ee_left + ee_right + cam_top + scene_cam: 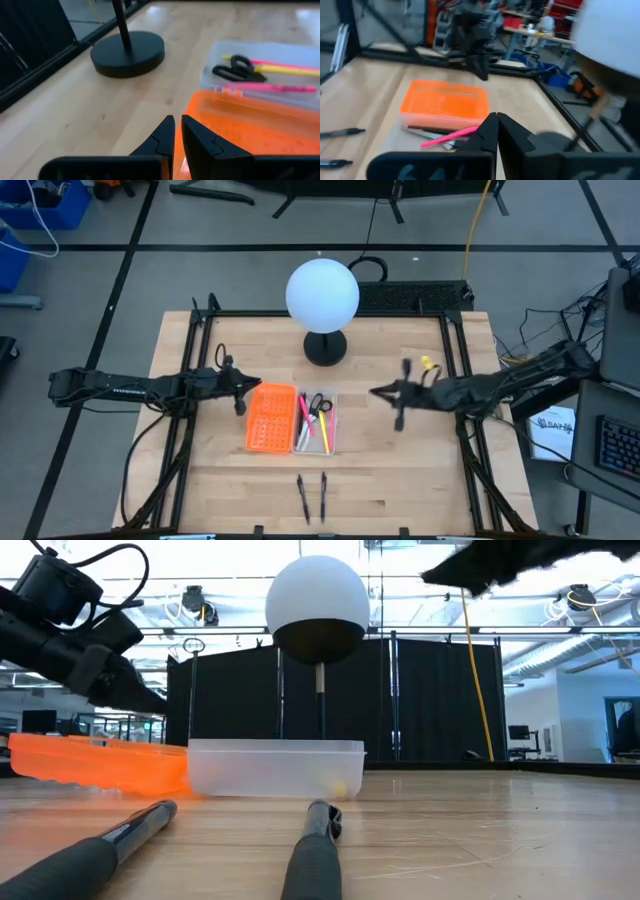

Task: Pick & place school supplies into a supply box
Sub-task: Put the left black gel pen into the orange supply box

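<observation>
The left hand [240,392] hovers just beside the orange half [271,417] of the box, its fingers [165,135] nearly together with a thin gap and nothing between them. Next comes the clear tray [330,442], joined to the orange half. It already holds the scissors [319,404], a pink pen [303,412] and a yellow pencil [322,432], so I'd judge the job well begun. Two black pens [302,496] lie on the surface [400,480] nearer the front edge, well apart from the box and not yet put away. Behind the box stands a globe lamp [322,294], whose base [325,347] sits near the tray's back end and may crowd a reach from that side. To the right, the right hand [398,395] hangs above bare wood, clenched and empty. A small yellow thing [428,364] lies near it; what it is I cannot tell.
</observation>
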Available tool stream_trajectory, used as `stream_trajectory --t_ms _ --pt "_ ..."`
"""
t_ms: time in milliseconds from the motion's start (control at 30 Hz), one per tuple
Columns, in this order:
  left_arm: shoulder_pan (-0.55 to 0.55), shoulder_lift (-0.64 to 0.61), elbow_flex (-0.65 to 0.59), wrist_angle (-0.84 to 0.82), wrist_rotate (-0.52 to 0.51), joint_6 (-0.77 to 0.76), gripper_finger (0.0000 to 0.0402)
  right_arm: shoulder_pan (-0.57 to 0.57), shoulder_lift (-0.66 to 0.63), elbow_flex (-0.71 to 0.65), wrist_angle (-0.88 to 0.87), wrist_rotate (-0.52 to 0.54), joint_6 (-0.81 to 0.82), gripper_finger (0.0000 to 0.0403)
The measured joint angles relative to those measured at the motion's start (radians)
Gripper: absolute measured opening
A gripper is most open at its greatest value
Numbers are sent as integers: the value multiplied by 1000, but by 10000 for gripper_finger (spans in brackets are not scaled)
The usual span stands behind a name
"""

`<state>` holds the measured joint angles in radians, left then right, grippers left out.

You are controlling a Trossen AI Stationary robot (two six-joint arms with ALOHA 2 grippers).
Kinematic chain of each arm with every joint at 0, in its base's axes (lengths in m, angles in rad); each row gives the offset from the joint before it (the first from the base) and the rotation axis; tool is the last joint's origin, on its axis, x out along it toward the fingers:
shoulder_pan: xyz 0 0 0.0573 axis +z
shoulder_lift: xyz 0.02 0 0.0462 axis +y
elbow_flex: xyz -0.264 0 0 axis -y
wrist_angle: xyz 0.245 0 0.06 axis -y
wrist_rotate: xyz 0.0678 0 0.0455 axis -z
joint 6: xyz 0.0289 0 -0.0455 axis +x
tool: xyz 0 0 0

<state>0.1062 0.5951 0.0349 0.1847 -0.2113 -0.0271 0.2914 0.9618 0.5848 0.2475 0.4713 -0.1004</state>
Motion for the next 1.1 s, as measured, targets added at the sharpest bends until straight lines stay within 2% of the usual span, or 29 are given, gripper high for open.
stream_trajectory --t_ms 200,333,500,700,967,1100 --pt "0 0 0 83 -7 -73 15 -81 -298 -200 54 -126 71 1" --pt "0 0 0 82 -24 -150 5 -97 -395 -281 75 -166 112 1" --pt "0 0 0 79 -19 -191 28 -99 -460 -375 138 -220 115 1" --pt "-1 0 0 73 113 -214 41 -100 -491 -443 167 -236 106 0" --pt "0 0 0 52 53 -283 42 -100 -490 -530 226 -237 83 0" --pt "-14 0 0 40 63 -328 42 -100 -490 -542 223 -237 43 0"
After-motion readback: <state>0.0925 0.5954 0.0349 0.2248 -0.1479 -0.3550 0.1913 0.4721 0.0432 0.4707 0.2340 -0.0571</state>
